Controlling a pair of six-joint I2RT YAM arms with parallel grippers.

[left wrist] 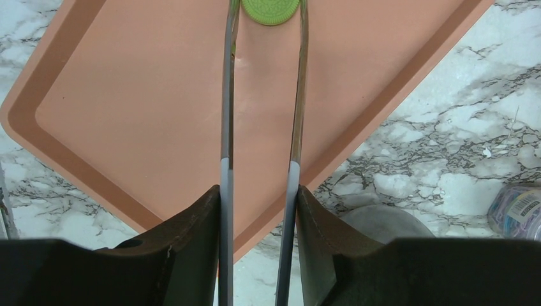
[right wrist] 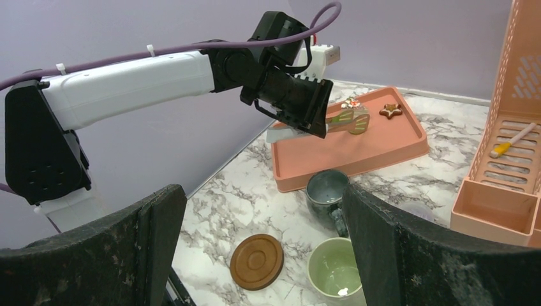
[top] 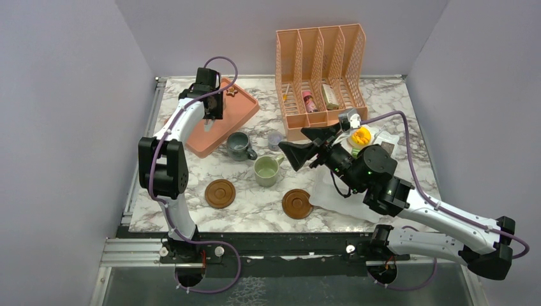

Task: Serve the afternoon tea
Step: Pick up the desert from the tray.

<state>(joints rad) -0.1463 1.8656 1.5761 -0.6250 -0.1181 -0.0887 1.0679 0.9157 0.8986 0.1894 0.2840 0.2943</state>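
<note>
Top view: the left claw [top: 214,107] hangs over the salmon tray [top: 223,137] at the tabletop's far left. The right claw [top: 292,140], spread wide and empty, hovers just right of the pale green mug [top: 266,169].

Left wrist view: the left claw grips metal tongs [left wrist: 297,127]. Their long axis points straight ahead, and the tips flank a green cookie [left wrist: 269,9] over the tray.

Right wrist view: the left arm is far nearer the tray, while the pale green mug sits just below the right claw.
</note>
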